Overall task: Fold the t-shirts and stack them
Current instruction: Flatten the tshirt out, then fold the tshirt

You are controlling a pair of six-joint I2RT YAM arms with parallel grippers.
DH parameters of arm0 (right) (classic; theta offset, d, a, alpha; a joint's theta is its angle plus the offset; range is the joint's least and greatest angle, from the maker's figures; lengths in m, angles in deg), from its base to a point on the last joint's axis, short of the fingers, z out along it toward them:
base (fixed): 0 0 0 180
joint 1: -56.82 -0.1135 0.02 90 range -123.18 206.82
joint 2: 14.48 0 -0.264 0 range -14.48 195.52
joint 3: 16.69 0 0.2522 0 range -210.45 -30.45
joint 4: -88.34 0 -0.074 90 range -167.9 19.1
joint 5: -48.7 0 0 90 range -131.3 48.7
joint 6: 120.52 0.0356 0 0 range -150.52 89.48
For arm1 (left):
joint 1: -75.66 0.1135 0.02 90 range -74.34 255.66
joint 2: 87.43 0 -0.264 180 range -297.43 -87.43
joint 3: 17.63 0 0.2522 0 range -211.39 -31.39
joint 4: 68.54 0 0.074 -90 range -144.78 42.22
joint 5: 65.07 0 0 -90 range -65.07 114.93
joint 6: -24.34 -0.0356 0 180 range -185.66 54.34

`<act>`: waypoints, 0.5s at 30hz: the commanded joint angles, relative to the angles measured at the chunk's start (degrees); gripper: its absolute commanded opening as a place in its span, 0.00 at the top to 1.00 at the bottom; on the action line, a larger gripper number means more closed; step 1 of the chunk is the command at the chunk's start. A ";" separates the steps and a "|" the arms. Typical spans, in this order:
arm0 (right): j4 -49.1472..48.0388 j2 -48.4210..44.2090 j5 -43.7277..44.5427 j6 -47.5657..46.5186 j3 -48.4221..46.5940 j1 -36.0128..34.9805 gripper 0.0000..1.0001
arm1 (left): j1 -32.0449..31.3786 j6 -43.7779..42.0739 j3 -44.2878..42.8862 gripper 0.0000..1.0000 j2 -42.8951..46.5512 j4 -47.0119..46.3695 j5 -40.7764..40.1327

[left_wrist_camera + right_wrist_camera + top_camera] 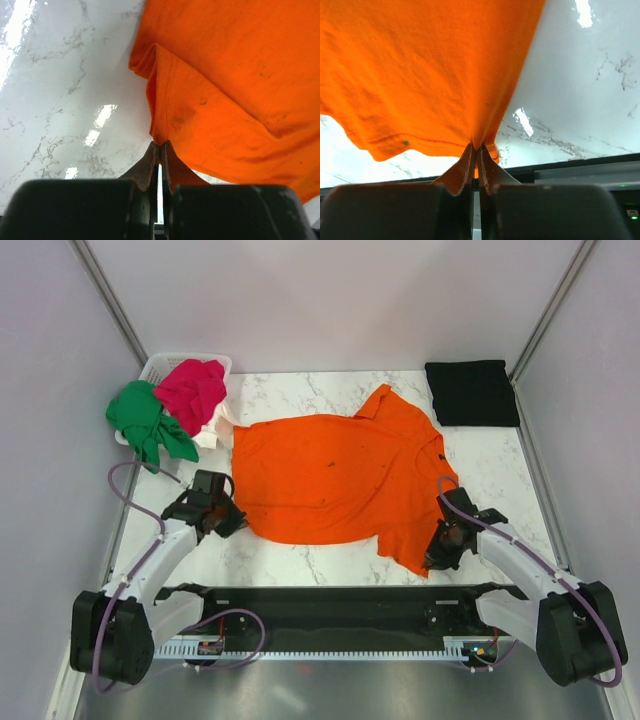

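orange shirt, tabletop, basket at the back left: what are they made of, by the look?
Orange shirt: soft matte cloth, likely a cotton knit; it creases and bunches, and the right wrist view shows a stitched hem. Tabletop: white with grey veins and glossy glare patches; marble or a marble-look laminate, cannot tell which. Basket: white with a thin rigid rim, probably moulded plastic.
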 commanded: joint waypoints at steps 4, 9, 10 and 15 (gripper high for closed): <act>7.09 -5.06 2.44 -0.41 -5.49 -0.42 1.00 | 0.35 -2.07 -2.05 0.98 7.02 3.30 5.47; 14.82 -10.33 2.52 -1.47 -11.38 -0.34 1.00 | 0.35 -1.63 -4.51 0.98 9.40 10.76 9.50; 15.88 -11.13 2.44 -1.47 -12.87 -0.42 1.00 | 0.35 -1.54 -5.21 0.98 9.84 11.82 9.86; 21.94 -16.75 1.91 -1.74 -16.39 -0.42 1.00 | 0.35 -1.63 -6.62 0.98 14.93 18.49 11.53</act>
